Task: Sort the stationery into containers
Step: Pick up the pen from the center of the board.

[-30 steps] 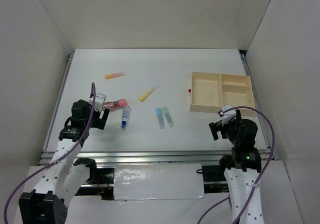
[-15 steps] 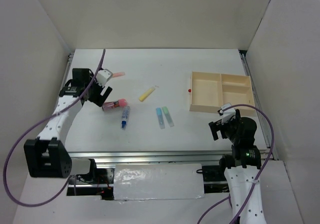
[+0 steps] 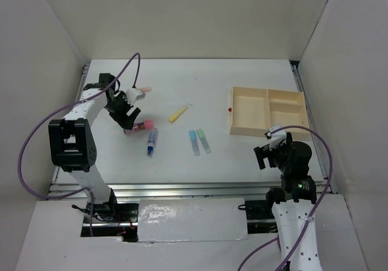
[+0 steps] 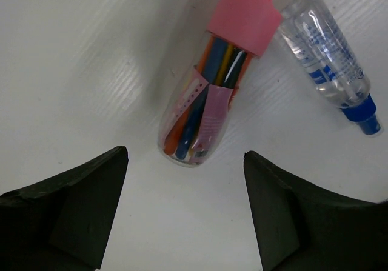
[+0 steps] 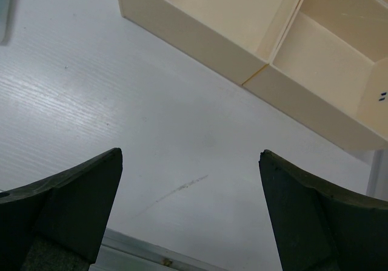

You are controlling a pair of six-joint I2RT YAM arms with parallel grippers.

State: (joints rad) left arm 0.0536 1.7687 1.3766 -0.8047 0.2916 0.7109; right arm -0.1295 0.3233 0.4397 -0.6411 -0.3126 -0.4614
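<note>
A pink-capped clear tube of coloured pencils lies left of centre. In the left wrist view it lies just ahead of my open, empty left gripper, whose jaws stand wide on either side of its clear end. My left gripper hovers over that end. The blue-capped clear bottle lies beside it. The orange stick, yellow stick, light blue stick and light green stick lie loose. The wooden tray is at the right. My right gripper is open and empty, near the tray's front edge.
A tiny red dot sits just left of the tray. White walls close in the table on the left, back and right. A metal rail runs along the near edge.
My left arm has swung up and away from the near left, and its gripper now points down at the pink-capped tube. The right arm and the sticks have not moved.
</note>
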